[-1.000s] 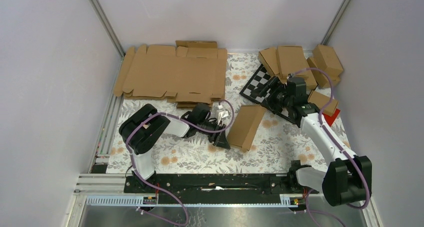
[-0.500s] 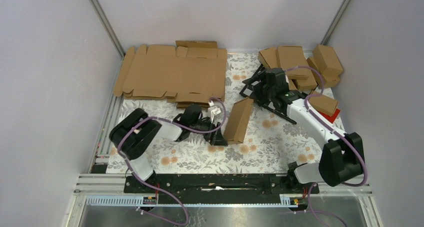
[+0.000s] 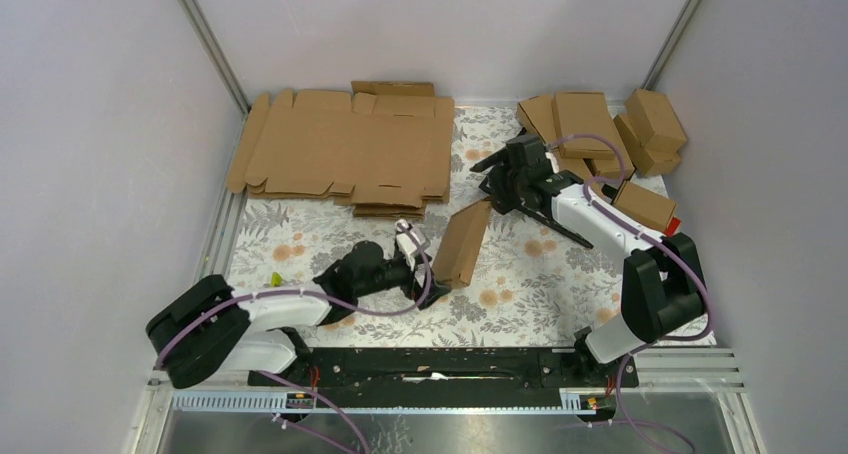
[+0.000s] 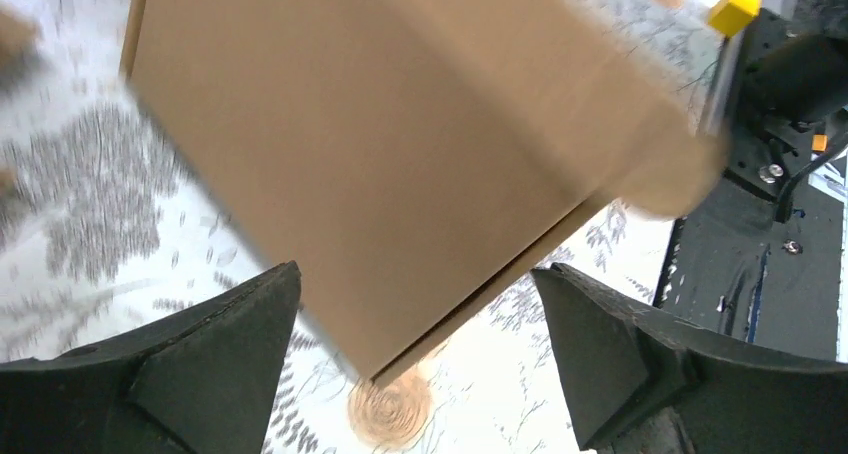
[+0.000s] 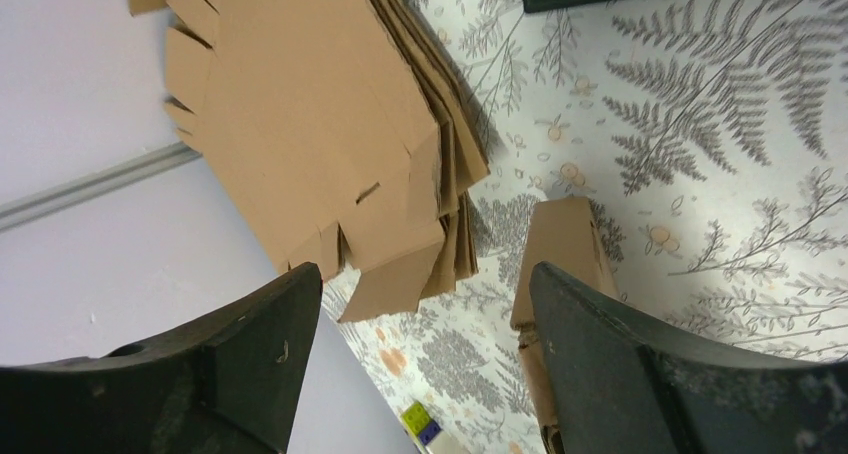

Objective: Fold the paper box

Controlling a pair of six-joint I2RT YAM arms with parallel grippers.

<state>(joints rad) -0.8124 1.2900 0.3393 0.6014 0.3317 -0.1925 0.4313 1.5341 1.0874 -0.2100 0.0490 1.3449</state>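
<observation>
Paper box (image 3: 462, 244) has shifted left, long axis running near-left to far-right

The table (image 3: 540, 294) is covered by a white cloth printed with grey ferns and orange flowers; a stack of flat cardboard blanks (image 3: 345, 149) lies at its far left; folded cartons (image 3: 610, 124) are heaped at the far right, a small red block (image 3: 674, 223) just beside them; the paper box (image 3: 463, 242) stands tilted near the centre.
</observation>
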